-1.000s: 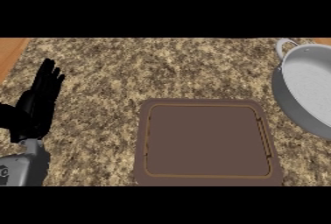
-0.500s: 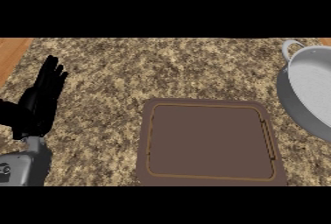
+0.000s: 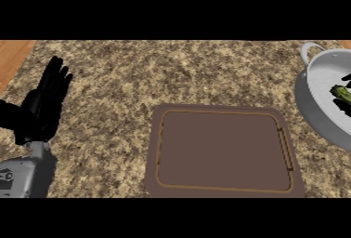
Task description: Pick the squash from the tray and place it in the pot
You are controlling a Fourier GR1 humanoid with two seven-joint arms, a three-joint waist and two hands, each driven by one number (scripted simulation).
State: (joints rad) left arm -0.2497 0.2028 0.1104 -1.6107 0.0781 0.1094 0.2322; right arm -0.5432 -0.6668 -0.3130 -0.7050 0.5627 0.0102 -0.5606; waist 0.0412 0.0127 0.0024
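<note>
Squash (image 3: 340,92) is being held over the pot (image 3: 316,100), only a green sliver of it showing at the view's right edge, far to the right of the left robot hand (image 3: 42,110). Something black is showing just beside the squash at that same edge; it is the right robot hand, but nothing of its fingers can be read. The left robot hand is resting at the left edge of the worktop (image 3: 171,74), fingers straight and pointing up, holding nothing. Its grey forearm (image 3: 24,172) is coming in from the lower left corner. To the right of this hand, well apart from it, the brown tray (image 3: 223,151) is sitting flat with nothing on it. The grey pot, with its loop handle (image 3: 310,49) at the top, is standing beyond the tray's right side, partly cut off by the edge.
</note>
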